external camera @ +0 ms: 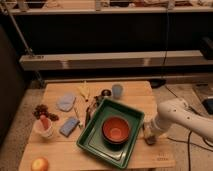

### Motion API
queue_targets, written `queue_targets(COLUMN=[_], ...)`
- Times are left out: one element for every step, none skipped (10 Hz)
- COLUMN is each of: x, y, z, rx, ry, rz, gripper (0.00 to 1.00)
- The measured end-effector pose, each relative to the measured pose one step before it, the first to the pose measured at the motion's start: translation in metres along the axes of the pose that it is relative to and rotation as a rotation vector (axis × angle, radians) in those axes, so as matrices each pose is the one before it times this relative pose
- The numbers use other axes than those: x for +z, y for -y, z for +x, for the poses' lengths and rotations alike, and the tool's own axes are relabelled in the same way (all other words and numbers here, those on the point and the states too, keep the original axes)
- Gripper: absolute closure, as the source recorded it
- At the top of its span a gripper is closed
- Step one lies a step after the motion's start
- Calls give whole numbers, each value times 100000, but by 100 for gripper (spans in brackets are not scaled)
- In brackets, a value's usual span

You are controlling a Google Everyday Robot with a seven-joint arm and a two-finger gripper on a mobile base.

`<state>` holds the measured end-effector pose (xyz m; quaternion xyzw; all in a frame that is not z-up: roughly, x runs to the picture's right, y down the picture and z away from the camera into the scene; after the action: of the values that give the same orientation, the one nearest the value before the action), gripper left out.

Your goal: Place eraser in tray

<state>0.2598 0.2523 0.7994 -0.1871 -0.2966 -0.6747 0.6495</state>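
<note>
Here we see one green tray (94,140) holding one orange bowl (116,129); one claw (148,136), nearly closed, sits beside it.

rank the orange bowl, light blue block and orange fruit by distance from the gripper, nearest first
The gripper sits just right of the tray.
1. orange bowl, inside the tray
2. light-blue block, left of the tray
3. orange fruit, far front-left
</note>
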Motion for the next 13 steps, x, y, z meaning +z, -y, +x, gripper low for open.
queue_targets(x=[1, -6, 3, -1, -2, -26, -68, -563, -1173, -1113, -2583, -2400, -2013], y=[-21, 2, 3, -6, 7, -15, -78, -460, -677, -352, -420, -72, 110], z=[-15, 2, -1, -3, 7, 52, 55, 433, 723, 474, 950, 790, 665], rx=[47, 3, 1, 20, -11, 260, 580, 1169, 1027, 498, 381, 5, -294], ry=[3, -6, 3, 6, -12, -53, 134, -251, -944, -776, -2211, -1681, -1142], rz=[-4, 0, 8, 1, 4, 201, 730, 1432, 1279, 702, 1139, 1210, 1626], gripper=[100, 100, 100, 100, 100, 100, 100, 100, 100, 100, 100, 100, 100])
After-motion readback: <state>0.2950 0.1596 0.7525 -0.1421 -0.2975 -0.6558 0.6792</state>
